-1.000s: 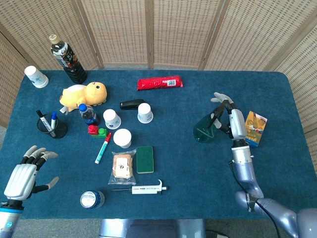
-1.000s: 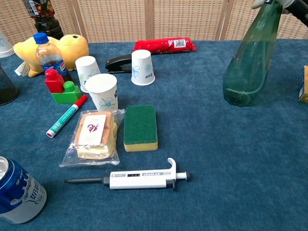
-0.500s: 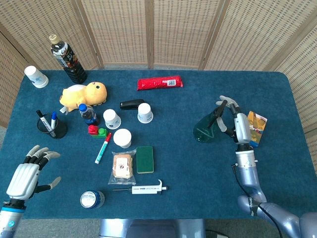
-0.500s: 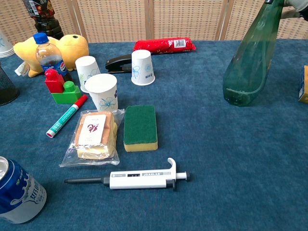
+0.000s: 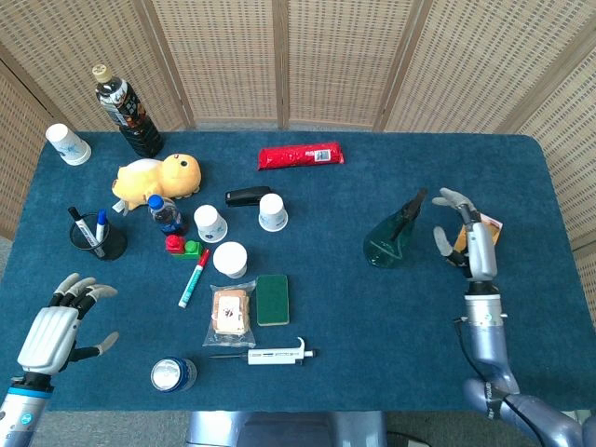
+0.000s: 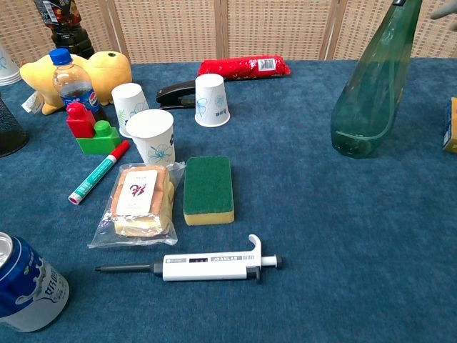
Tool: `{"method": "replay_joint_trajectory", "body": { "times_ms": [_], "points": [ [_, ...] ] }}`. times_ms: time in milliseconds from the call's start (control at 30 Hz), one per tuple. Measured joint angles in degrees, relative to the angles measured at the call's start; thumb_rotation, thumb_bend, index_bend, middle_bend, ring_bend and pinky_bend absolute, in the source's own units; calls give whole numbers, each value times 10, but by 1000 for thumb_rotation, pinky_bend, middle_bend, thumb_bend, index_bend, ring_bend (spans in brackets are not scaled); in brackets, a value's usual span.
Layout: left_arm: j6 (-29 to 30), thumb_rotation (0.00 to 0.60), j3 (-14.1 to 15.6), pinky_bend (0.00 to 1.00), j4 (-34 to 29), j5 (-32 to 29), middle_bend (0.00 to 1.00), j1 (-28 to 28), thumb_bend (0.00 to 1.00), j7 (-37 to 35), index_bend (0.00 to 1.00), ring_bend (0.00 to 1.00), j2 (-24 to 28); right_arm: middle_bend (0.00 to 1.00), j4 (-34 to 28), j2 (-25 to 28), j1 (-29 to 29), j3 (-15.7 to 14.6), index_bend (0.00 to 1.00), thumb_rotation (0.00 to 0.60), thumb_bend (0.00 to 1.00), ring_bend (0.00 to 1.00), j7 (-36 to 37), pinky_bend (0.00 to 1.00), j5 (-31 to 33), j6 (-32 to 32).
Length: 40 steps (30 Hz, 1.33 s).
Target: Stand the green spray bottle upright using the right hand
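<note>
The green spray bottle (image 5: 391, 235) stands upright on its base on the blue table, right of centre; in the chest view the bottle (image 6: 370, 93) rises past the top edge, its head cut off. My right hand (image 5: 470, 244) hovers to the right of the bottle, fingers spread, a clear gap between it and the bottle, holding nothing. Only a fingertip (image 6: 444, 10) of it shows in the chest view. My left hand (image 5: 54, 326) hangs open at the near left corner, far from the bottle.
An orange box (image 5: 489, 233) lies just behind my right hand. Paper cups (image 5: 273, 211), a stapler (image 5: 247, 196), a sponge (image 5: 272, 299), a pipette (image 5: 265, 355), a can (image 5: 173, 374), a red packet (image 5: 300, 155) and a plush toy (image 5: 158, 177) fill the centre and left.
My right hand let go of the bottle's head and drew away to the right. The bottle stays standing. The left hand shifted slightly.
</note>
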Motion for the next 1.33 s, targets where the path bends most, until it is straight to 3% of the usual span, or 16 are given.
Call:
{"method": "replay_joint_trajectory", "body": {
  "times_ms": [67,100,133,233,333,700,1000,1333],
  "points": [
    [4,600,0,44,1,-2,305,3,281,0,270,181,0,365,-2,11,-13,-3,268,278,408,265,2,274,1,5],
    [7,600,-1,45,1,-4,306,5,281,0,271,181,0,393,-2,16,-19,-5,310,354,413,310,2,327,1,8],
    [9,600,-1,45,2,-6,307,6,280,0,273,182,0,433,-3,22,-27,-6,381,460,417,361,2,399,4,11],
    [15,600,-1,47,3,-13,310,13,280,2,288,186,1,566,-2,32,-49,-6,593,596,424,471,-9,522,15,23],
    [18,600,0,49,3,-17,313,17,279,7,317,188,1,660,5,43,-64,-12,727,600,425,538,-39,575,18,31],
    [36,600,5,50,-1,-30,317,36,279,70,340,189,-1,649,-21,147,-107,-90,740,600,424,527,-211,581,-29,20],
    [39,600,17,50,-32,-58,320,55,280,138,339,191,12,638,-162,236,-130,-127,713,600,416,514,-304,581,-32,-18],
    [22,600,12,50,-28,-67,320,51,281,140,337,191,3,635,-290,293,-143,-142,710,600,409,508,-387,581,-8,-55]
  ]
}}
